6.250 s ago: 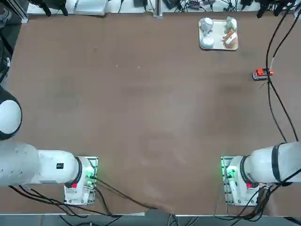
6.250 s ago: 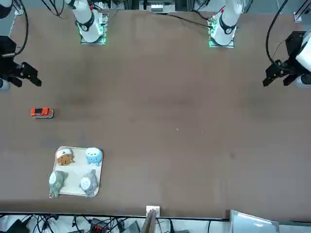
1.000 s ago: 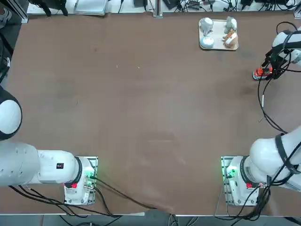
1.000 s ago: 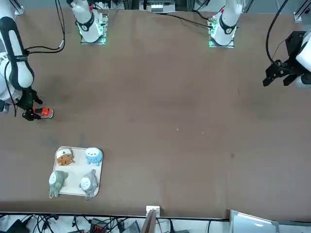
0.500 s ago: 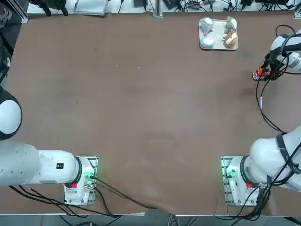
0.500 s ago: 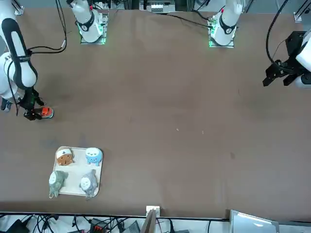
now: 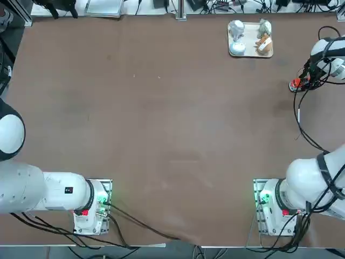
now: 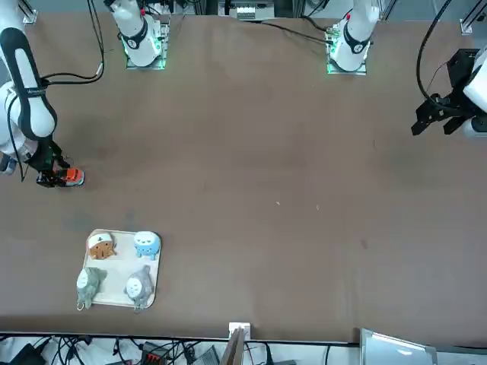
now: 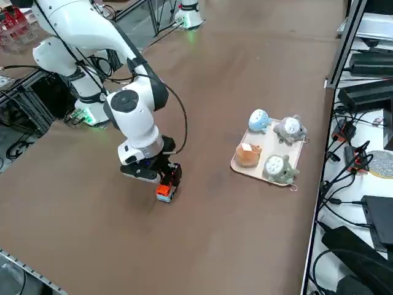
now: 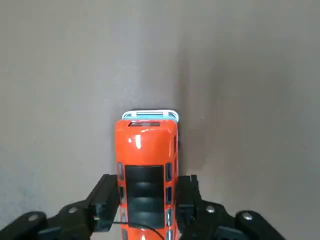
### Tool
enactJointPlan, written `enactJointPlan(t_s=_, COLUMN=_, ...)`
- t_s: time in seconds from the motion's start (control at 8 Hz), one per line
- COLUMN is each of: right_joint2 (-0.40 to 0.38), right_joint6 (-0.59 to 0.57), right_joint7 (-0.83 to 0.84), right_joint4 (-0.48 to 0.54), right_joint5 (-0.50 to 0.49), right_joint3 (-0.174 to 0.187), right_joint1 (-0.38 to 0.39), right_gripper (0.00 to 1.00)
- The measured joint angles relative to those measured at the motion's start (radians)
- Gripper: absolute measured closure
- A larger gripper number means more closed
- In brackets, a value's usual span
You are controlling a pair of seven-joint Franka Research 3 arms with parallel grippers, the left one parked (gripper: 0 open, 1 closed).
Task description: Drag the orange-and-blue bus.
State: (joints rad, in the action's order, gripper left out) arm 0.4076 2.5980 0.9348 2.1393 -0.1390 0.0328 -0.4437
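So, right gripper (image 10: 146, 200) down at the table's right edge, fingers (image 10: 106, 192) clamped on both sides of the orange-and-blue bus (image 10: 147, 172), bus sitting on the brown table (image 7: 161, 108), near the figurine tray (image 7: 249, 53).

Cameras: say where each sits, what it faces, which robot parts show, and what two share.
Top: overhead, arm bases at bottom; right gripper on the small orange-and-blue toy bus.
Front: across the brown table, facing the robot; bases at top.
Right side: raised, looking diagonally; right arm over bus.
Right wrist: on the arm; fingers clamp the bus.
Shared: top and front show the beige tray of figurines.
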Motion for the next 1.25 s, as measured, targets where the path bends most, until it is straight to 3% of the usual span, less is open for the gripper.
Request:
enactJointPlan(t_s=0.38, right_joint2=-0.001, right_joint6=-0.004, right_joint7=0.014, right_joint4=0.001, right_joint5=0.0, right_joint3=-0.001, right_joint1=0.006, right_gripper=0.39)
enactJointPlan(t_s=0.62, right_joint2=-0.009, right_joint6=-0.023, right_joint7=0.088, right_joint4=0.009, right_joint5=0.0, right_joint3=-0.002, right_joint1=0.05, right_gripper=0.39)
enactJointPlan(t_s=1.25, right_joint2=-0.028, right_joint6=-0.039, right_joint7=0.372, right_joint4=0.037, right_joint5=0.0, right_joint3=-0.008, right_joint1=0.325, right_gripper=0.39)
